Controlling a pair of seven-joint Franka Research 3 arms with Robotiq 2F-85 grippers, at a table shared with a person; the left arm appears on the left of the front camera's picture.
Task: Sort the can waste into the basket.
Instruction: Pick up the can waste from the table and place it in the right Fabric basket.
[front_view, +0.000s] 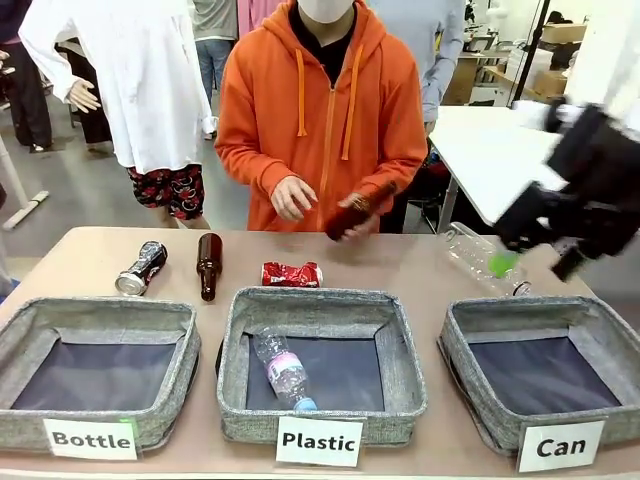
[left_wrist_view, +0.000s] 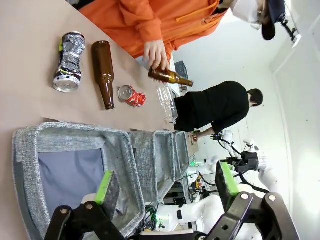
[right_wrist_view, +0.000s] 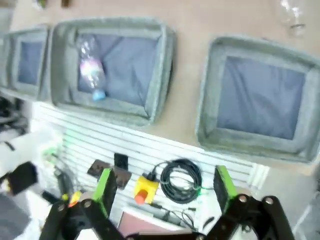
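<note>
Beige tabletop (front_view: 400, 262), cans not yet sorted: at its near edge, on the robot's right, the grey basket labelled "Can" (front_view: 520, 306) lies empty. Both claws hang released, holding nothing: the left claw (left_wrist_view: 165, 182) off to the left of the "Bottle" basket (left_wrist_view: 75, 129), the right claw (right_wrist_view: 164, 182) above the baskets' near side. Farther back, the crushed red can (front_view: 291, 274) and the dark can (front_view: 141, 268) lie on the tabletop, both left to move. Beyond, a person's hand (front_view: 358, 203) holds a brown bottle (front_view: 340, 222).
</note>
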